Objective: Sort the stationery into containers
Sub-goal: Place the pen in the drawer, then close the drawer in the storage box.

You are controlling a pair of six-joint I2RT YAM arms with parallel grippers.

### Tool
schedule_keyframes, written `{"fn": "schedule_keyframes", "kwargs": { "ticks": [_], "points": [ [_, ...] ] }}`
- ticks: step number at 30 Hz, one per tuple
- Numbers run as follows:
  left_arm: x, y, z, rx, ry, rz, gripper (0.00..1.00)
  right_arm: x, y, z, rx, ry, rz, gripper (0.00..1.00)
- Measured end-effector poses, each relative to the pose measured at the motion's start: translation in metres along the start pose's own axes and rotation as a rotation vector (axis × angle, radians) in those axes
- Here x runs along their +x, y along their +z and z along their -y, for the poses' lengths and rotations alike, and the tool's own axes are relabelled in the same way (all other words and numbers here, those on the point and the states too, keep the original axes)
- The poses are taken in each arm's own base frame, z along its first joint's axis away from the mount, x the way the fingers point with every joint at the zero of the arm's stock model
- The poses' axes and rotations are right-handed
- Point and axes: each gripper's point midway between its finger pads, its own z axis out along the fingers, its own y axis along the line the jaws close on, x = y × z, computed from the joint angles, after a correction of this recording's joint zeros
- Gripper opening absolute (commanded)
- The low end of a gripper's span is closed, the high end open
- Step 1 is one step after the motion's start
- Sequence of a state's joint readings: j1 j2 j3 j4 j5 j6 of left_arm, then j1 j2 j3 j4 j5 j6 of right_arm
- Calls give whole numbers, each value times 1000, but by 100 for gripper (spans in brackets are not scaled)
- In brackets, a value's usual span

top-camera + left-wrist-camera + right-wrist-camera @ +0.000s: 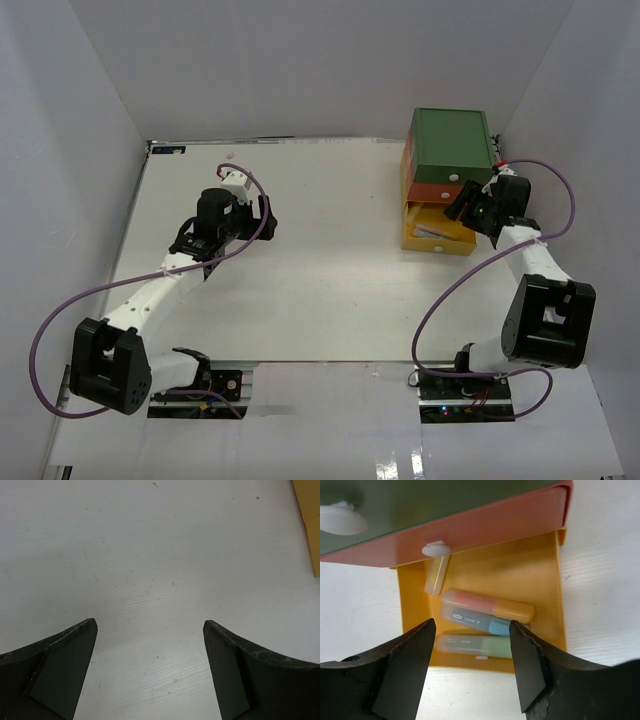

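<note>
The white table (320,290) fills the view from above, closed in by pale walls on three sides. The left arm (150,300) reaches up and inward from its base at the near edge. The right arm (545,300) bends toward the far right corner.

In that corner stands the stack of three drawers. The green drawer (452,140) is on top and the orange-red drawer (485,527) sits under it, both pushed in. The yellow drawer (555,580) at the bottom is pulled out toward the arms, and its inside can be seen.

The right gripper (472,623) hangs above the front part of the yellow drawer. Its two dark fingers stand apart to about a middling gap, and nothing is caught between them; the pens below show through the gap. The left gripper (150,625) is over bare table in the left half, well apart from the stack. Its jaws are spread wide and it has hold of nothing. A sliver of yellow shows at the right edge of the left wrist view.

Four highlighters lie in the yellow drawer. Three lie side by side across the drawer:
- an orange-and-pink highlighter (490,605), farthest back
- a blue highlighter (492,626) just in front of it
- a green highlighter (480,645) against the front wall

A pale yellow highlighter (436,575) lies at an angle to them near the left wall, with its far end tucked under the orange-red drawer.

Each upper drawer front carries a small round knob: the white knob (340,520) on the green one and the smaller knob (436,548) on the orange-red one.
</note>
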State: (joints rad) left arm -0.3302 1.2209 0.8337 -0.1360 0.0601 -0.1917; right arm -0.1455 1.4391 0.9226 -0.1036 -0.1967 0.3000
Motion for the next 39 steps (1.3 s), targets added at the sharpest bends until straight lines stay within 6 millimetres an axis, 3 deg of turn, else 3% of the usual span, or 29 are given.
{"fn": "schedule_keyframes", "kwargs": {
  "ticks": [4,7,10,15,19,30,39],
  "points": [
    [-2,-2,0,1,0,7,98,-7,-18,2,32,-39,51,68],
    [-2,-2,1,2,0,9,98,3,-32,4,38,-53,80,67],
    [-3,-2,1,2,0,9,98,30,-38,9,36,-41,70,65],
    [-3,-2,1,2,0,9,98,96,-35,22,41,25,-39,63],
    [-3,-3,1,2,0,12,98,120,-27,24,25,74,-96,63],
    [-6,-4,0,-4,1,20,98,112,3,23,-1,113,-73,55],
    [-6,-4,-2,-16,5,23,98,74,20,14,-45,87,11,51]
  ]
}}
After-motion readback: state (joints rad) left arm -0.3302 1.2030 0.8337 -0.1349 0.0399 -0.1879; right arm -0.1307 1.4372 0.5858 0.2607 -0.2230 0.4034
